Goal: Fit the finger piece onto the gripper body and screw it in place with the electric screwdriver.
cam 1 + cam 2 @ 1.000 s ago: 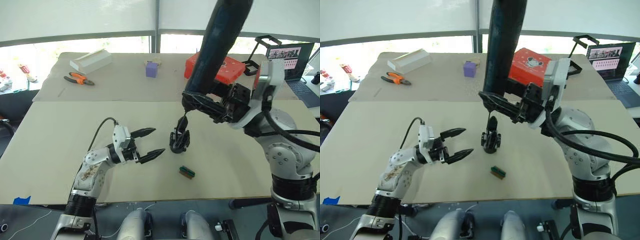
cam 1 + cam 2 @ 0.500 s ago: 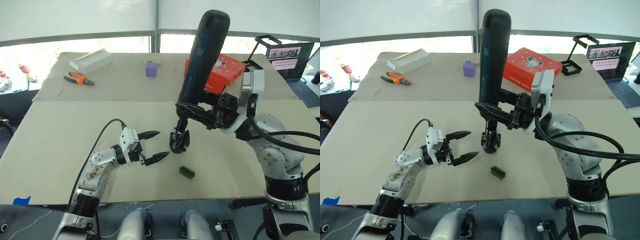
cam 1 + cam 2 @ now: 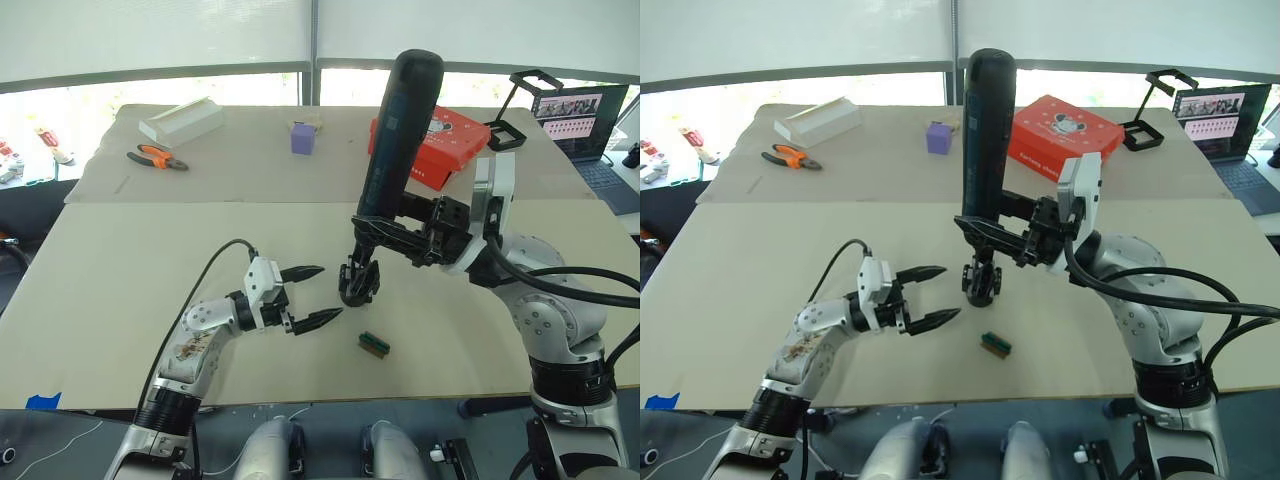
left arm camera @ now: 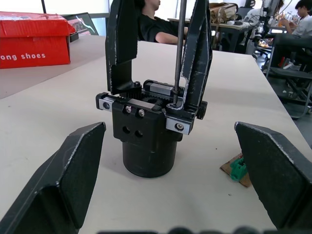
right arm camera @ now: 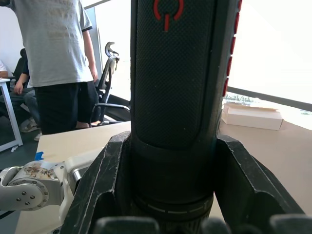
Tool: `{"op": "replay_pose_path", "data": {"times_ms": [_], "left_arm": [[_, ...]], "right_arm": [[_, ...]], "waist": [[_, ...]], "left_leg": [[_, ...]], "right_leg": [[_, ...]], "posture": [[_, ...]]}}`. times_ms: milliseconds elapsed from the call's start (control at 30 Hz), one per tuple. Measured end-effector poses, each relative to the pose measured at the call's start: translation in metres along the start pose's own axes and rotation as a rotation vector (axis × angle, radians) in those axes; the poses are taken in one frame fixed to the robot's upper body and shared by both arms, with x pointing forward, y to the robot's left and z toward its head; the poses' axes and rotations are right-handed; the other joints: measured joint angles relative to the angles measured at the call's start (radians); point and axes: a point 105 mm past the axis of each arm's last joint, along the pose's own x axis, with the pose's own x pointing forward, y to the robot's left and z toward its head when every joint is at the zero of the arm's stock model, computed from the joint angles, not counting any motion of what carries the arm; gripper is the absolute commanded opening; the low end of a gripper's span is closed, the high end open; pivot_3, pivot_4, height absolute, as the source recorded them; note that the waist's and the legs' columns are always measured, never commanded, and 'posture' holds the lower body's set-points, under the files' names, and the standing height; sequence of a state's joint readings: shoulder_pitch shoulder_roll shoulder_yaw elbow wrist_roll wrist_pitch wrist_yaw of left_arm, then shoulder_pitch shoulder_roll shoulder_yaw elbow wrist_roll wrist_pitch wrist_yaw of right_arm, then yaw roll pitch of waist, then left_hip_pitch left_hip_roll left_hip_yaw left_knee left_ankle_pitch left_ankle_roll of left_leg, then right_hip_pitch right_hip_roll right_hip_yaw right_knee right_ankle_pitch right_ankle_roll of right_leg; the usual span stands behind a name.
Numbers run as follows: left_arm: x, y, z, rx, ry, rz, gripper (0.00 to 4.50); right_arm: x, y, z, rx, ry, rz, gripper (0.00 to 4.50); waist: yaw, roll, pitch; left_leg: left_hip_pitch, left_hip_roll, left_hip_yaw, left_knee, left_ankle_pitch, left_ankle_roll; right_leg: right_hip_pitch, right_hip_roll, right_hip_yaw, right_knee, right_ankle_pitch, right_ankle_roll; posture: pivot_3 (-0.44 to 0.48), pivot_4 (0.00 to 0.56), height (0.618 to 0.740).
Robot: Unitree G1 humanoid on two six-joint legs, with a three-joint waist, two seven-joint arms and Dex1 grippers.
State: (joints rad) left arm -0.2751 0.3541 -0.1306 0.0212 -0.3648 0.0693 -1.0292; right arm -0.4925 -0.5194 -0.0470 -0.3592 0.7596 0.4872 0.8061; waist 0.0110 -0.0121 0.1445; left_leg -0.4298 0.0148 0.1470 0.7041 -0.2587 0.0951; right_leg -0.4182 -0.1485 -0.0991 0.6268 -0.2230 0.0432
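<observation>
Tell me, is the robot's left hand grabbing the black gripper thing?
No, the left gripper is open beside the gripper body, not touching it.

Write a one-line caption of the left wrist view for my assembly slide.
Screwdriver bit seated on the gripper body, framed by the open left gripper.

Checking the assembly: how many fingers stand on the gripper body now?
2, both upright on the gripper body: one finger on the side nearer the red shoebox, the other beside the screwdriver bit, which meets its base.
</observation>
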Motion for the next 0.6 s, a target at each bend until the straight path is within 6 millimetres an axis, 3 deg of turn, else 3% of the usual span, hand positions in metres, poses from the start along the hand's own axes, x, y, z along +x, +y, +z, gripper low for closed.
{"op": "replay_pose_path", "data": {"times_ms": [600], "left_arm": [[0.0003, -0.0011, -0.0013, -0.001, 0.012, -0.005, 4.50]], "right_arm": [[0.0023, 0.0007, -0.0010, 0.007, -0.014, -0.003, 1.91]], "waist": [[0.000, 0.000, 0.000]], "left_leg": [[0.000, 0.000, 0.000, 0.000, 0.000, 0.000]], "right_leg": [[0.000, 0.000, 0.000, 0.000, 0.000, 0.000]], "posture": [[0.000, 0.150, 0.740]]}}
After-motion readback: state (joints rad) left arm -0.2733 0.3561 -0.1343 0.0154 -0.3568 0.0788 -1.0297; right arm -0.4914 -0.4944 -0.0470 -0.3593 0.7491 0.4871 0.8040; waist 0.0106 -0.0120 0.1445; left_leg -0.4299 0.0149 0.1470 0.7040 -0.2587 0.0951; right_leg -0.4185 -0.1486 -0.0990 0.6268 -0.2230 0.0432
